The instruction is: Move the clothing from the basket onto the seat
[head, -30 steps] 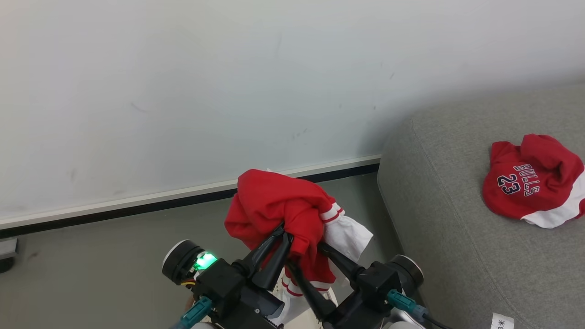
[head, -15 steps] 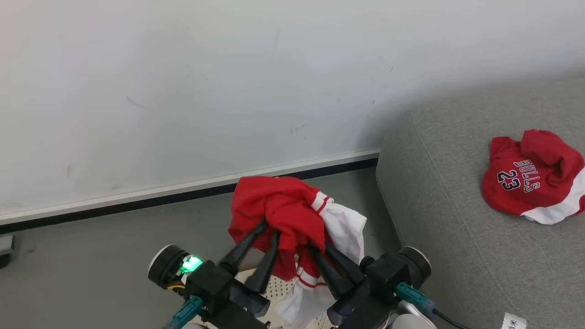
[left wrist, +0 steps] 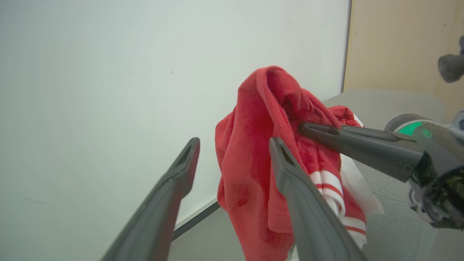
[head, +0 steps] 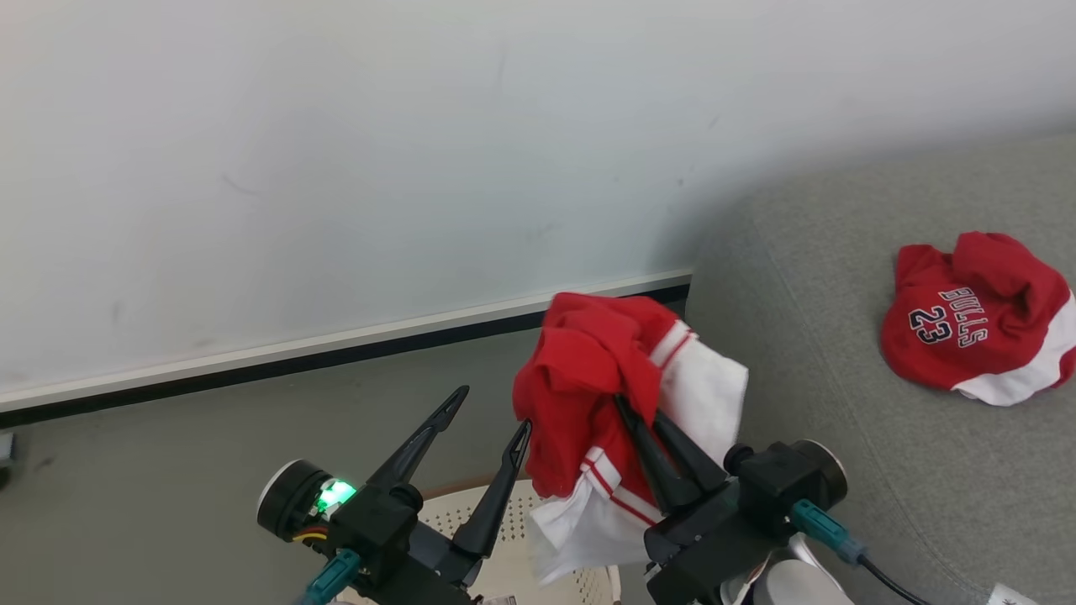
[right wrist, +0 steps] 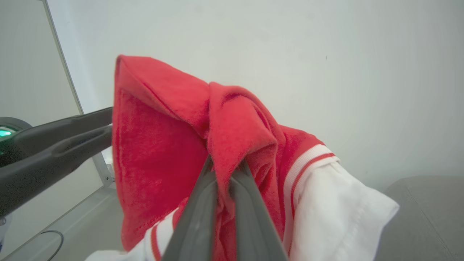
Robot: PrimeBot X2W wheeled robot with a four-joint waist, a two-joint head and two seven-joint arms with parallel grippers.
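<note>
Plainly, the right claw (head: 637, 410) is pinched tight on a bunched red garment (head: 588, 370), its two fingers pressed together with a fold of red cloth between them. The right wrist view shows that fold squeezed at the tips. In the head view the garment hangs from this grip at centre frame, red above, with a white panel and red-striped trim falling to the right and below. The left claw (head: 494, 407), lower left of centre, is spread wide with nothing between its fingers. Its inner fingertip sits just beside the garment's left edge; I cannot tell whether it touches. At the bottom edge, below both claws, the basket's (head: 513, 567) cream perforated wall shows, partly under the hanging white cloth. The grey seat (head: 807, 353) takes up the right side. On it, near the right edge, lies a crumpled jersey (head: 967, 332) lettered "BULLS 23", well apart from the held garment.
</note>
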